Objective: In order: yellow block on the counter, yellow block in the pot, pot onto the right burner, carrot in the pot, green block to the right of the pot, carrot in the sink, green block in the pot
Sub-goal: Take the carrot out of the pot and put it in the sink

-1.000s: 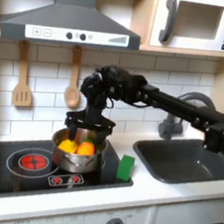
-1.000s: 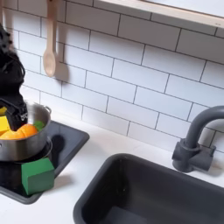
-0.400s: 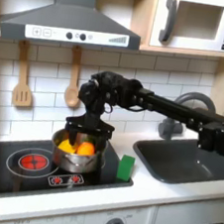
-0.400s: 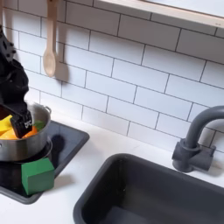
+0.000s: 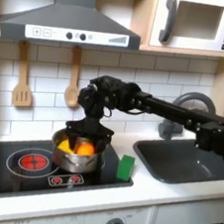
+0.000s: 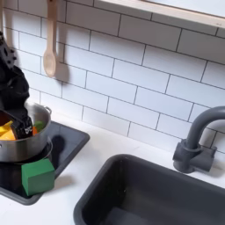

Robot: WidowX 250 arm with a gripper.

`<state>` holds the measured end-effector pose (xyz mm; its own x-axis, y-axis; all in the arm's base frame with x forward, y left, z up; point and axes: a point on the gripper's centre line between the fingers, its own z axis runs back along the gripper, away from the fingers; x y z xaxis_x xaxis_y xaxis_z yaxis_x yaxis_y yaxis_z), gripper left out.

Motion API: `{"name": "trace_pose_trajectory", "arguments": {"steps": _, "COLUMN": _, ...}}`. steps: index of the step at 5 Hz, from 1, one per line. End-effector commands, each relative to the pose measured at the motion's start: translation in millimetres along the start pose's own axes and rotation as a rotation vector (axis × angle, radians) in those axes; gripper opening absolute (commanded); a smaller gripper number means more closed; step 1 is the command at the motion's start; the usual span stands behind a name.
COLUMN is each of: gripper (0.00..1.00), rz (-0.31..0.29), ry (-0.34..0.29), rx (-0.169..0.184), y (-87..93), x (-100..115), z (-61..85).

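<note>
**Desk:** What have you got on screen? Start with the big things.

**Me:** The worktop is the widest surface I see. I'll use the pot as my landmark. The sink is sunk into the worktop well off to the pot's right in the first exterior view, with its faucet at the back rim. The black stovetop is under the pot.

**Desk:** And the arm?

**Me:** My arm reaches in from the sink side and bends down over the pot. The tool is down at the pot's mouth, its fingers dipping inside the rim in the second exterior view.

**Desk:** How wide is it set?

**Me:** Wide open. The fingers are among the contents, and they aren't holding anything.

**Desk:** Contents?

**Me:** The carrot lies in the pot, under the tool. The yellow block is also in the pot, beside the carrot, toward the second exterior view's left edge.

**Desk:** Green block?

**Me:** The green block stands upright on the stovetop, just beside the pot on its sink side.
</note>
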<state>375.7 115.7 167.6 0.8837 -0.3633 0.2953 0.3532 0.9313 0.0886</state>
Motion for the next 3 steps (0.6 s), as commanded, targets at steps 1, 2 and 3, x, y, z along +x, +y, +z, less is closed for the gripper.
{"name": "trace_pose_trajectory", "arguments": {"steps": 1, "gripper": 1.0, "rz": -0.01, "ry": 0.013, "rx": -0.015, "y": -3.0, "x": 3.0, "z": -9.1}}
{"name": "trace_pose_trajectory", "arguments": {"steps": 2, "gripper": 1.0, "rz": -0.001, "ry": 0.026, "rx": -0.019, "y": -3.5, "x": -0.1, "z": -11.3}}
{"name": "trace_pose_trajectory", "arguments": {"steps": 3, "gripper": 0.0, "rz": 0.004, "ry": 0.025, "rx": -0.022, "y": -3.9, "x": -2.7, "z": -10.4}}
